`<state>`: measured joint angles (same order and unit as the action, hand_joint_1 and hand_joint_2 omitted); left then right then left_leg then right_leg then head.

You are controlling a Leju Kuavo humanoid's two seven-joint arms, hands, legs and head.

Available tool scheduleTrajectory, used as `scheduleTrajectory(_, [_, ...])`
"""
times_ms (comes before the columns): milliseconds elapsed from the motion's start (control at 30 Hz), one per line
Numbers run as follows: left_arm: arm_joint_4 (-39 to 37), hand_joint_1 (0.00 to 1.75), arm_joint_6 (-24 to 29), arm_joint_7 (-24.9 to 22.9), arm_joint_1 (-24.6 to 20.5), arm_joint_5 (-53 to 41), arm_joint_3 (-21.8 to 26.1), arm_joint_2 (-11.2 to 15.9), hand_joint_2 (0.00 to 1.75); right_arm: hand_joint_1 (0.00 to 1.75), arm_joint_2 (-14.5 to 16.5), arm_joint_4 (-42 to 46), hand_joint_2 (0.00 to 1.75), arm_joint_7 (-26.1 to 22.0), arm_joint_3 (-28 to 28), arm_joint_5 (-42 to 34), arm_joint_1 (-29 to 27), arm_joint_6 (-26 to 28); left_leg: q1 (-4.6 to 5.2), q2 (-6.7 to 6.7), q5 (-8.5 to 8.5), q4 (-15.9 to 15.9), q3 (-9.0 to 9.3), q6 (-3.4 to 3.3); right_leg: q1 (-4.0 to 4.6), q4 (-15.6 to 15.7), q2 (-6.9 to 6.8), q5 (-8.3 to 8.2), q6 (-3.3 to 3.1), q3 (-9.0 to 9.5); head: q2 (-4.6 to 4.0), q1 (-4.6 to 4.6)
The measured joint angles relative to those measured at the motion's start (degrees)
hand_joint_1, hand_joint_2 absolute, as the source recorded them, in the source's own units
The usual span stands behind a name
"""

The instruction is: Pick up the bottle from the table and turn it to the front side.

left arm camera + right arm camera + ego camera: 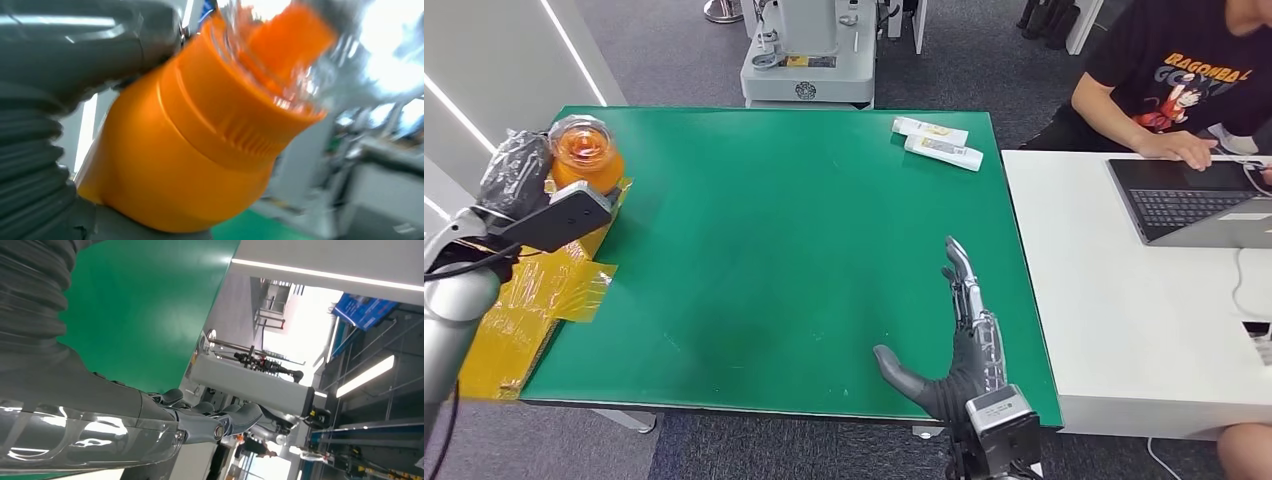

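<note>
The left hand [516,165] holds the orange bottle [586,153] lifted above the table's [774,250] left edge, so the pickup looks done. The turn to its front seems left (no label shows). The right hand [964,330] is held in the air, fingers straight, holding nothing.
</note>
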<state>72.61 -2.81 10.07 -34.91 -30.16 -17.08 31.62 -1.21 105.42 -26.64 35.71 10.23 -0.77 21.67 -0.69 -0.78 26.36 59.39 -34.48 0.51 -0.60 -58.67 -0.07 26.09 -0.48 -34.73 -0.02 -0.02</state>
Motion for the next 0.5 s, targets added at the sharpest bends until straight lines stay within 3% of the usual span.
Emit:
scheduleTrajectory(133, [-0.8, 1.75, -0.2, 0.4, -0.6, -0.8, -0.3, 4.0, 1.75, 0.00, 0.3, 0.3, 1.75, 0.3, 0.0, 0.2, -0.2, -0.6, -0.01, 0.04, -0.01, 0.0, -0.01, 0.01, 0.01, 0.0, -0.04, 0.01, -0.01, 0.00, 0.00, 0.01])
scheduleTrajectory(333, [-1.2, 1.75, 0.0, 0.4, -0.7, -1.9, -0.7, 6.2, 1.75, 0.00, 0.5, 0.5, 1.75, 0.4, 0.0, 0.4, -0.3, -1.0, 0.00, 0.03, 0.00, 0.0, -0.03, 0.01, 0.01, 0.0, -0.03, 0.00, -0.01, 0.03, 0.00, 0.03])
scheduleTrajectory(500, [-1.1, 1.75, 3.6, 0.5, 0.8, -15.6, -1.6, 9.4, 1.75, 0.00, 0.8, 0.5, 1.75, 0.8, -0.2, 0.2, -0.1, -4.9, 0.01, 0.00, 0.00, 0.0, -0.02, 0.00, 0.00, 0.0, -0.01, 0.00, -0.01, 0.02, 0.00, 0.01])
